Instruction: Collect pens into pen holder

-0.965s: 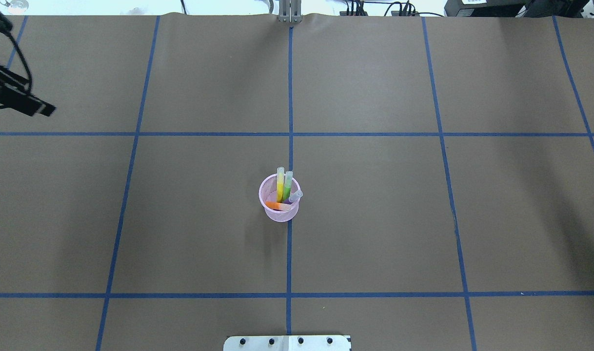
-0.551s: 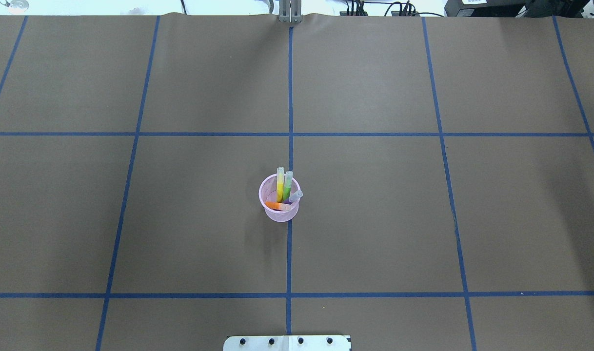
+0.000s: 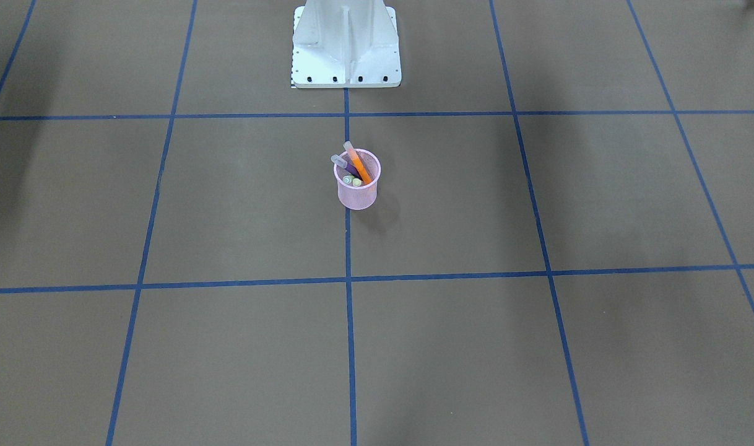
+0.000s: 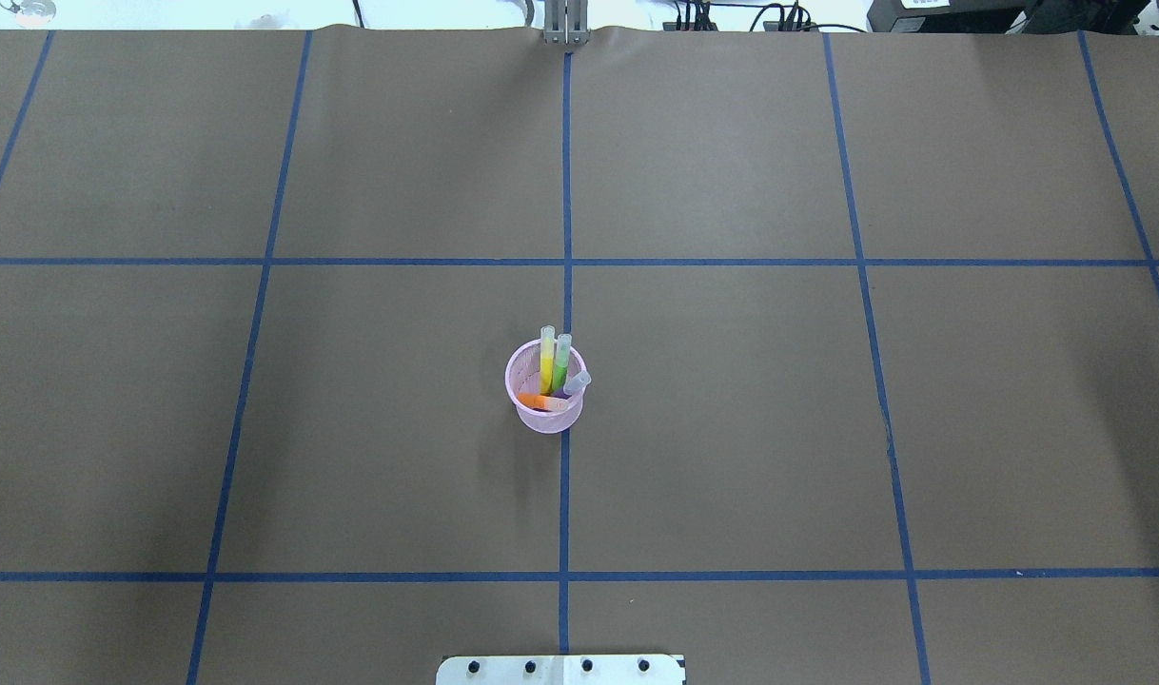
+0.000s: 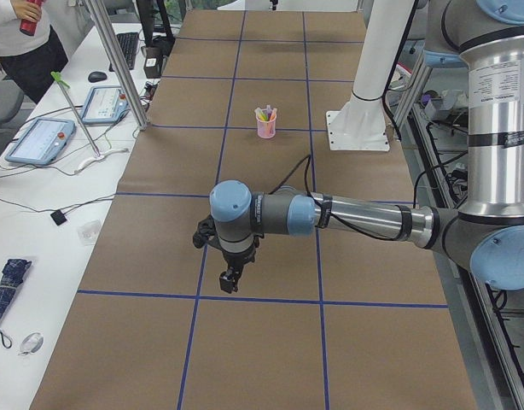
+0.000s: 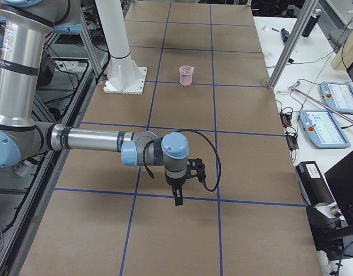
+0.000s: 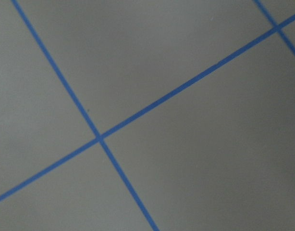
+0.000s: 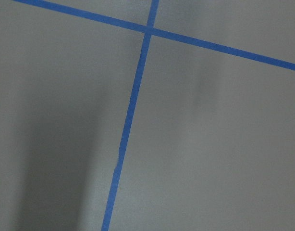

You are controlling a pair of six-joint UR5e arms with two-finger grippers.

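The pale pink mesh pen holder [image 4: 544, 420] stands upright near the table's middle on a blue tape line; it also shows in the front view [image 3: 357, 196]. Inside it stand the yellow pen [image 4: 546, 360], green pen [image 4: 561, 364], purple pen [image 4: 577, 382] and orange pen [image 4: 542, 402]. My left gripper [image 5: 227, 281] shows only in the left side view, hanging far from the holder; I cannot tell its state. My right gripper [image 6: 177, 199] shows in the right side view, also far away; I cannot tell its state.
The brown paper-covered table carries a blue tape grid [image 4: 565, 262]. The robot's white base plate [image 3: 346, 46] stands behind the holder. Tablets and cables lie on the side benches [image 5: 44, 141]. An operator [image 5: 19, 43] stands at the far corner.
The left arm's dark end, seen at the overhead view's upper left edge one second ago, has moved out of that view. The holder and pens have not moved.
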